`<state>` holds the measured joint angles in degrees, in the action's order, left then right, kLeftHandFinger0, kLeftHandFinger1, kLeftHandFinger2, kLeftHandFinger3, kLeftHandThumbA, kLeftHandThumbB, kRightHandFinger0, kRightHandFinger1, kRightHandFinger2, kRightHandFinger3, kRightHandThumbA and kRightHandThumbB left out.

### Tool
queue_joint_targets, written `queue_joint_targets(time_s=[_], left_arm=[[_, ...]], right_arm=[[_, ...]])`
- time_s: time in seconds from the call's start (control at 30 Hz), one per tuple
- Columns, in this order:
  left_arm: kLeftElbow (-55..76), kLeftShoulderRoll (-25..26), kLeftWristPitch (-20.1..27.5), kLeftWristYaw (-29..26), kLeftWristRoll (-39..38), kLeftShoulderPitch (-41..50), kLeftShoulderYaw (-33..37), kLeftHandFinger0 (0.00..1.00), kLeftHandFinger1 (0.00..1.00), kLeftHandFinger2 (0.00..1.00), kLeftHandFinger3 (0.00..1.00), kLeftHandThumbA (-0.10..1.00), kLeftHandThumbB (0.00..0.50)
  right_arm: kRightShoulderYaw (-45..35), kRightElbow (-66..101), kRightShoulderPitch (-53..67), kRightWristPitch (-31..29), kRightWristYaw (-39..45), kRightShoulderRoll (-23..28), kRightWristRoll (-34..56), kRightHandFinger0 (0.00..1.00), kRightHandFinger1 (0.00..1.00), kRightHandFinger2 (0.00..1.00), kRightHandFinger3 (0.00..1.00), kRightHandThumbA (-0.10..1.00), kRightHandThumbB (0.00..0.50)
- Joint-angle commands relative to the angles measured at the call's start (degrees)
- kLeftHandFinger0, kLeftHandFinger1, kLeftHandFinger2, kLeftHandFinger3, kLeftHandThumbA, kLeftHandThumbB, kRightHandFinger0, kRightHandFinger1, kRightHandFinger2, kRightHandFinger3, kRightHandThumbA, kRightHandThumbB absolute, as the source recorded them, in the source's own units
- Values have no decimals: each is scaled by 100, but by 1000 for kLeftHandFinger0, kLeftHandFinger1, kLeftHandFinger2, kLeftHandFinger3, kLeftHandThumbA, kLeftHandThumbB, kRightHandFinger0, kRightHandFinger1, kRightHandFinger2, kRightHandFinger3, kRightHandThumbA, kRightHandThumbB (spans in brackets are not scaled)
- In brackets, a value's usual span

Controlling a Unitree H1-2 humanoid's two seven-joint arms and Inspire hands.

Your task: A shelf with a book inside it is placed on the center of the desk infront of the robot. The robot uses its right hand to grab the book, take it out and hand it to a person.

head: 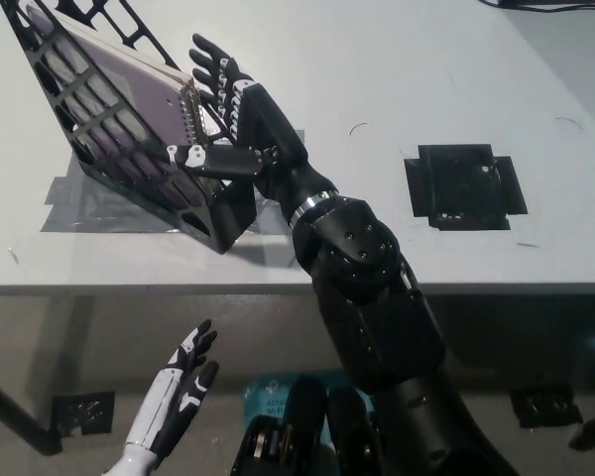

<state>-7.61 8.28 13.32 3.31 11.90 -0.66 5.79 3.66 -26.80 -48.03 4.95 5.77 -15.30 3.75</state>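
Our black right hand (228,109) reaches, fingers spread and empty, around the book's (129,99) spiral edge; our white left hand (178,392) rests low, open.

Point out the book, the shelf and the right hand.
book (119,94), head view, purple cover.
shelf (223,213), head view, lower front corner of the black frame.
right hand (233,124), head view, back of the hand.

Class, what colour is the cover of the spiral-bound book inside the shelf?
Pale purple spiral-bound book, clearest in the head view.
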Motion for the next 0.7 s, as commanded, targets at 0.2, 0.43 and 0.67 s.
queue_joint_targets(time_s=[0.2, 0.43, 0.67], left_arm=[[113, 86, 0, 36, 108, -108, 52, 1000, 1000, 1000, 1000, 919, 326], [215, 62, -218, 97, 54, -97, 47, 1000, 1000, 1000, 1000, 891, 336], [280, 63, -343, 125, 101, -134, 72, 1000, 1000, 1000, 1000, 836, 334]], right_arm=[[130, -248, -505, 47, -56, -77, -122, 1000, 1000, 1000, 1000, 1000, 350], [25, -580, -535, -33, -56, -146, 49, 1000, 1000, 1000, 1000, 1000, 332], [98, -723, -559, -64, -101, -116, -74, 1000, 1000, 1000, 1000, 1000, 366]])
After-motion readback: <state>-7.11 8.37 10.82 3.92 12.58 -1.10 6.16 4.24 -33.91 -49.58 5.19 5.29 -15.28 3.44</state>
